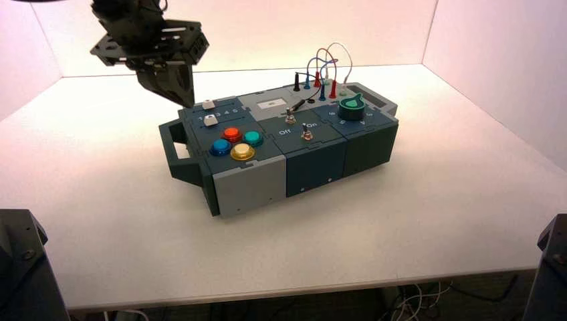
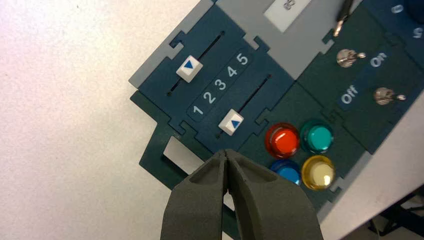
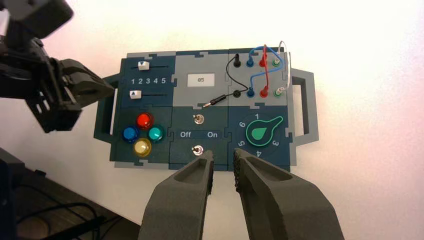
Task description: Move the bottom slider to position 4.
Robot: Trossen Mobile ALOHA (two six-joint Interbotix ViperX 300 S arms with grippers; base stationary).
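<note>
On the dark blue panel at the box's (image 3: 199, 103) left end, noted bottom slider (image 2: 231, 122) in the lower slot, toward the 1 end, short of 4 (image 2: 232, 71). Noted upper slider (image 2: 189, 69) across the numerals, left gripper (image 1: 186, 101) above that same end, shut, empty, apart from bottom slider. Saw buttons (image 3: 143, 133) just beside the panel. Logged right gripper (image 3: 223, 162) idle in front of the box, fingertips (image 3: 206, 159) about half open, holding nothing.

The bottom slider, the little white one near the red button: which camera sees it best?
The left wrist view: the bottom slider looks biggest there, arrow visible, beside 1. The right wrist view shows it smaller; the high view shows its cap without a clear arrow.
</note>
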